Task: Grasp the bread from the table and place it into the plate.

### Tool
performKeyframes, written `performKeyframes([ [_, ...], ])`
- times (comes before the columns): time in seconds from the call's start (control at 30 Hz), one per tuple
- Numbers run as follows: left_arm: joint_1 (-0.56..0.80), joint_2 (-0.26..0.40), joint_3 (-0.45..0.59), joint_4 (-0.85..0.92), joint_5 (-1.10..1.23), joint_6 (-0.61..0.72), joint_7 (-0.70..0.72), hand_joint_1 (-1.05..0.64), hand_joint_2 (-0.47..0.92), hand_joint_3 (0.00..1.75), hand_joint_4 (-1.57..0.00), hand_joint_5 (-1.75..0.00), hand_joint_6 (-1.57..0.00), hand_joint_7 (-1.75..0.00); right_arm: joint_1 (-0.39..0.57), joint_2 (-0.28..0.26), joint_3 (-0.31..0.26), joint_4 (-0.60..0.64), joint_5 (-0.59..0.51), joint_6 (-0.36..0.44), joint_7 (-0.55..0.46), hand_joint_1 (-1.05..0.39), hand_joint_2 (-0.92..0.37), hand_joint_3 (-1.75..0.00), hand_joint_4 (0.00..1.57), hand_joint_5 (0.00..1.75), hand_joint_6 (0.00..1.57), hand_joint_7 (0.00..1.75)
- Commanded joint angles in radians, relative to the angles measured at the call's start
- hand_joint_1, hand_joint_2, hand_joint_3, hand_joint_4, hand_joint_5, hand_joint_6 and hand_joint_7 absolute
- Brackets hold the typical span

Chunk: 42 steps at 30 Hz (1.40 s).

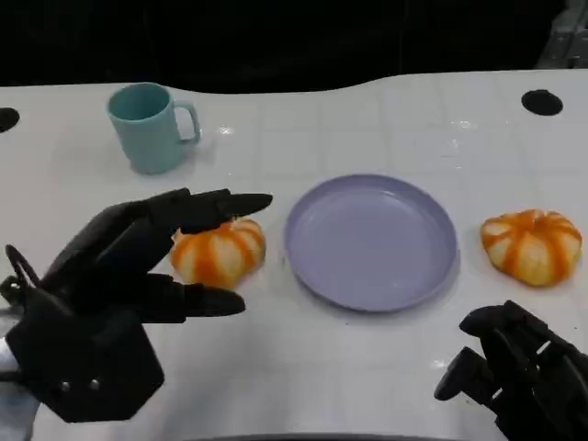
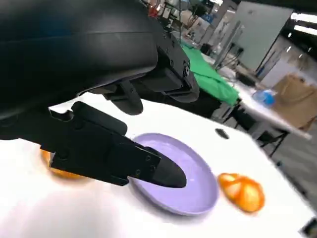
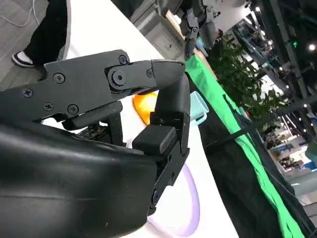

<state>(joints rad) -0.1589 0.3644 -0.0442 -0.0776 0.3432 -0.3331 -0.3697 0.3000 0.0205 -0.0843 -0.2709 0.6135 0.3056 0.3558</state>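
While the right hand (image 1: pixel 519 372) sits low at the near edge of the tabletop (image 1: pixel 367 367), fingers curled inward with nothing in them, it looks parked out of the way, well short of the bread on its side. Nearer the work, the left hand (image 1: pixel 119 285) is raised with its fingers spread and reaching forward; an upper finger lies over the top of the left bread (image 1: pixel 220 253) and the thumb points along below that finger, but the roll lies on the table beneath the hand. No finger touches the crust, and nothing is lifted. That spread suits the roll's round shape, which probably needs a wide opening to close around.

Just beside that bread, toward the middle, lies the purple plate (image 1: pixel 371 241), bare inside, a short sideways carry from the roll. Beyond its other rim, apart from it, rests the right bread (image 1: pixel 532 244), untouched. Farthest back, behind the left hand, a teal mug (image 1: pixel 147 126) stands upright, clear of the path from roll to plate, so it should not interfere.
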Motion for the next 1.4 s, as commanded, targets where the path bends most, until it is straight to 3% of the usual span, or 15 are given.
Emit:
performKeyframes([
  [0.03,-0.04,0.066,-0.043,-0.011,0.167,0.02,0.044,-0.62,0.83,0.0,-0.05,-0.5,-0.32,0.0,0.002,-0.005,0.001,-0.008,-0.003,-0.011,-0.001,-0.58,-0.92,-0.15,0.62,1.55,0.69,1.08],
  [0.23,-0.081,0.087,-0.12,-0.011,0.354,0.111,0.05,-0.57,0.81,0.0,0.0,-0.32,-0.21,-0.01,0.008,-0.006,0.004,-0.015,-0.004,-0.011,-0.004,-0.58,-0.92,-0.15,0.6,1.55,0.68,1.08],
  [0.47,-0.139,0.051,-0.215,0.059,0.482,0.23,0.07,-0.43,0.73,0.0,0.0,-0.24,-0.19,0.0,0.009,-0.011,0.004,-0.017,-0.002,-0.013,0.001,-0.57,-0.92,-0.17,0.6,1.57,0.68,1.09],
  [0.7,-0.238,0.003,-0.321,0.288,0.571,0.286,0.178,-0.32,0.74,0.01,0.0,-0.19,-0.1,0.0,0.015,-0.011,0.002,-0.018,0.003,-0.018,0.007,-0.57,-0.92,-0.17,0.59,1.57,0.66,1.07],
  [0.87,-0.311,-0.031,-0.374,0.461,0.577,0.286,0.256,-0.28,0.71,0.0,-0.01,-0.19,-0.11,-0.01,0.02,-0.013,0.002,-0.023,0.007,-0.018,0.011,-0.57,-0.92,-0.19,0.59,1.57,0.67,1.08],
  [1.4,-0.534,-0.164,-0.486,0.972,0.561,0.298,0.47,-0.28,0.73,0.01,0.0,-0.16,-0.12,-0.01,0.032,-0.019,-0.001,-0.035,0.017,-0.01,0.012,-0.57,-0.92,-0.18,0.59,1.57,0.67,1.08],
])
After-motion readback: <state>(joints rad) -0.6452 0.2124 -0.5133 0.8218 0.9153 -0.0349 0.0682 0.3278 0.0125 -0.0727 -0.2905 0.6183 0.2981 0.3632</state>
